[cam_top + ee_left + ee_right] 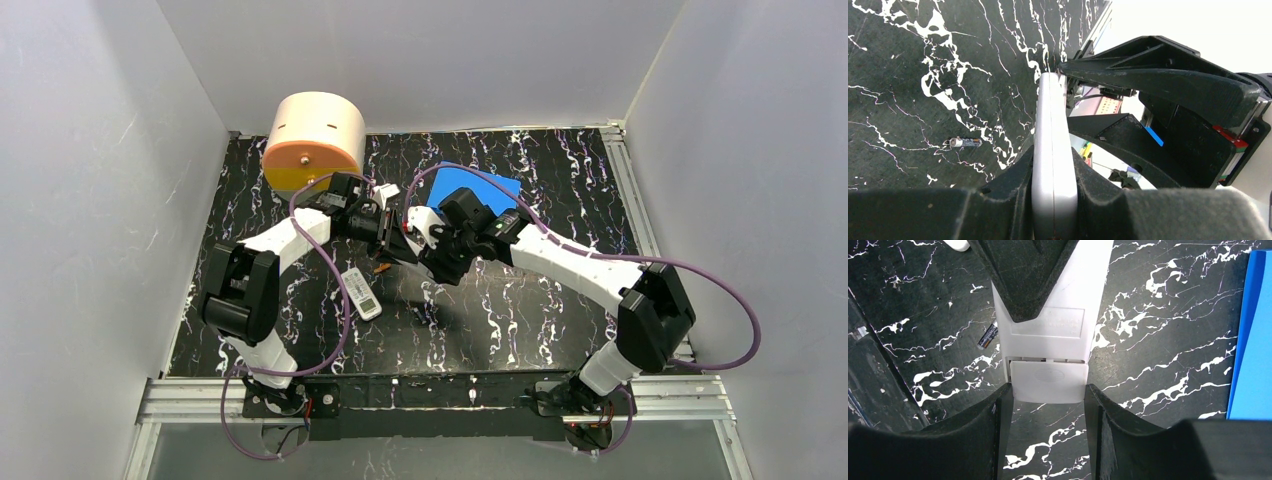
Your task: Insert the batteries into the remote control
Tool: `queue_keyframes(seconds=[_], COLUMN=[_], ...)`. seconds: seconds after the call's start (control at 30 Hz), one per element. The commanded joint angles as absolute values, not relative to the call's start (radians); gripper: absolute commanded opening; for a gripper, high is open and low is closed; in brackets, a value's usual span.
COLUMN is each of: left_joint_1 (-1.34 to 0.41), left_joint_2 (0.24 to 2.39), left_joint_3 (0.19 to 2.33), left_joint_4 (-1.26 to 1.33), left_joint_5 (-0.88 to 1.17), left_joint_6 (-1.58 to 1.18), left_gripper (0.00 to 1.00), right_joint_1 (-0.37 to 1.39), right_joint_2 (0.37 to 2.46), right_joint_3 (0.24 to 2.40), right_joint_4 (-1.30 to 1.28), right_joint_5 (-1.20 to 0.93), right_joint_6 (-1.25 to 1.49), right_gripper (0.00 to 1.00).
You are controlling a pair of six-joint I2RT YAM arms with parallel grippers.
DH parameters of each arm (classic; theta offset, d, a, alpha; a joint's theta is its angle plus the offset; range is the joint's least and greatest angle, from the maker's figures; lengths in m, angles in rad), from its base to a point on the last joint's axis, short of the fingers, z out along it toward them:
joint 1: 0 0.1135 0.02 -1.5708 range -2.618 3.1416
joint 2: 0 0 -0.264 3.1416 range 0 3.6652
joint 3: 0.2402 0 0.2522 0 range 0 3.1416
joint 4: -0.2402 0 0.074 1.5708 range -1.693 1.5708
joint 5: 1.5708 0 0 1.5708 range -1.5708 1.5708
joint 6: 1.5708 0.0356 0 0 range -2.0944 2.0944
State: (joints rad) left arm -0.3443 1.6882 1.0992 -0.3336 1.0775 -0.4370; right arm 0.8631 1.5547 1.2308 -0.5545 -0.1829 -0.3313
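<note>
Left gripper (1053,175): closed tight on the remote control (1050,125), one finger on each flat face. The remote is seen edge-on and held off the counter (520,310).
Right gripper (1048,392): jaws about half apart, with the fingertips (1004,395) on either side of the remote's end. They are right at its side edges, but I cannot tell whether they press on it.
Remote control: white, spanning the space between the two grippers above the middle of the counter. Its back faces the right wrist camera.
Battery cover (1048,382): at the end between the right fingertips, with a seam line showing along its inner edge.
Battery (965,143): one small dark cylinder lying flat on the counter, below and to one side of the held remote, touching nothing.
Second remote (362,293): white, flat on the counter, near the left arm's purple cable and just on the near side of the grippers.
Blue sheet (1253,330): flat on the counter behind the right gripper, its straight edge well clear of the remote.
Drum (313,140): cream with an orange face, in the back-left corner close behind the left wrist.
Open room: bare marbled counter lies on the near side of the grippers and to their right, up to the metal rail (440,395).
Edges: white walls close in the left, back and right sides.
</note>
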Motion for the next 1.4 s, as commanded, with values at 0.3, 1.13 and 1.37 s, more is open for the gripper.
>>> queue_keyframes(seconds=[0.3, 1.13, 1.37], left_joint_1=[-0.369, -0.398, -0.358], left_joint_2=[1.606, 1.608, 1.656], left_joint_3=[1.068, 1.097, 1.17], left_joint_4=[-0.141, -0.084, -0.141], left_joint_5=[1.157, 1.296, 1.36], left_joint_6=[-0.606, -0.666, -0.653], left_gripper=[0.0, 0.0, 0.0], right_joint_1=[0.88, 0.881, 0.881], right_joint_2=[1.572, 1.606, 1.634], right_joint_3=[1.258, 1.338, 1.366], right_joint_4=[-0.511, -0.433, -0.546], right_joint_5=[-0.21, -0.13, -0.091], right_joint_6=[-0.301, -0.195, -0.233], right_gripper=[0.45, 0.52, 0.6])
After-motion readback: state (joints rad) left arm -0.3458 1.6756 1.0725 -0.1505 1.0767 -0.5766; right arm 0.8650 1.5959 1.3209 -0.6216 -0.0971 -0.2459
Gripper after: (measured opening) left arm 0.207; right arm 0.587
